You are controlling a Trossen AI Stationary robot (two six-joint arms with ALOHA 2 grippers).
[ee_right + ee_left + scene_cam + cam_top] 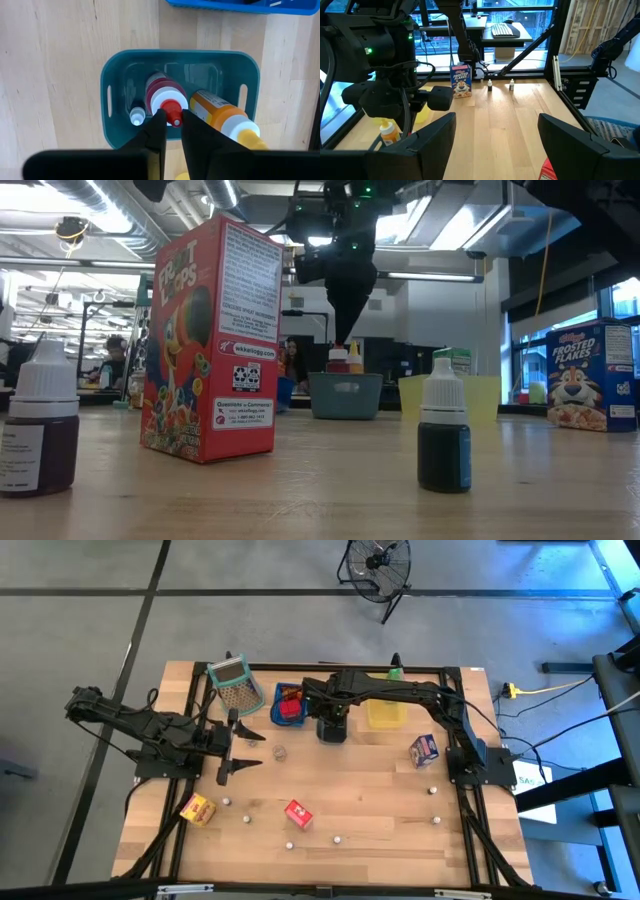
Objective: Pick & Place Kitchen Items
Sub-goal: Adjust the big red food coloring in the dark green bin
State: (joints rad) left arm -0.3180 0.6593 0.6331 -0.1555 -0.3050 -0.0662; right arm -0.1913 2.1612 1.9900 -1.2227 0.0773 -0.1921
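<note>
While your right hand (169, 122) hangs straight down over the teal tray (116, 80), its fingers are nearly together with the red cap of the red bottle (162, 95) between their tips; you cannot tell for sure that they are clamped on it. That bottle lies inside the tray, touching an orange bottle (220, 115) with a yellow cap on one side and just beside a small white-capped bottle (136, 116) on the other. Seen from above, the tray sits under the hand, between the blue tray (290, 705) and the yellow tray (386, 712).

Out from the teal tray, the Frosted Flakes carton (424, 749) stands past the yellow tray, toward the right arm's base. A mesh basket (236, 685) lies beyond the blue tray. Nearer the front edge of the surface (370, 800) you have the Froot Loops carton (298, 813), a yellow-orange carton (198, 808) and several tiny bottles, one of them (337, 838) close to the red carton.

Your left hand (236, 745) waits well apart from the teal tray, on the blue tray's side, with its fingers spread wide and nothing between them.
</note>
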